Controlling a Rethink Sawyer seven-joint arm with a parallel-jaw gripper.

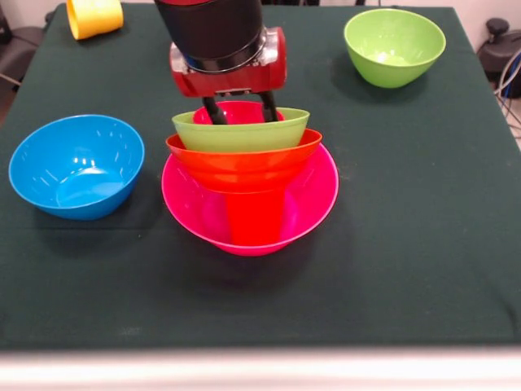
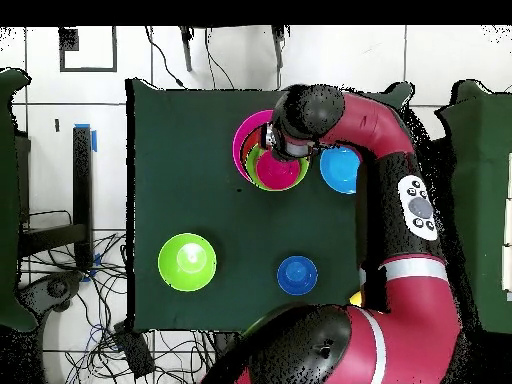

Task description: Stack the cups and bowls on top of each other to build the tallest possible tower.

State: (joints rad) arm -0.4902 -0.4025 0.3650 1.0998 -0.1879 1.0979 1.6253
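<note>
I see the desk [image 1: 423, 244] under its dark green cloth, with the tower [image 1: 248, 191] near its middle. The pink bowl [image 1: 195, 213] is the tower's base, a red cup [image 1: 254, 218] stands in it, and above come an orange bowl [image 1: 244, 163], a lime green bowl [image 1: 240, 134] and a small red bowl [image 1: 244, 110]. The tool [image 1: 242, 110] reaches into that top bowl, prongs spread, though I cannot tell whether it grips anything. A light blue bowl [image 1: 77, 167] sits beside the tower; a second green bowl [image 1: 395, 46] and a yellow cup [image 1: 94, 16] lie well apart.
</note>
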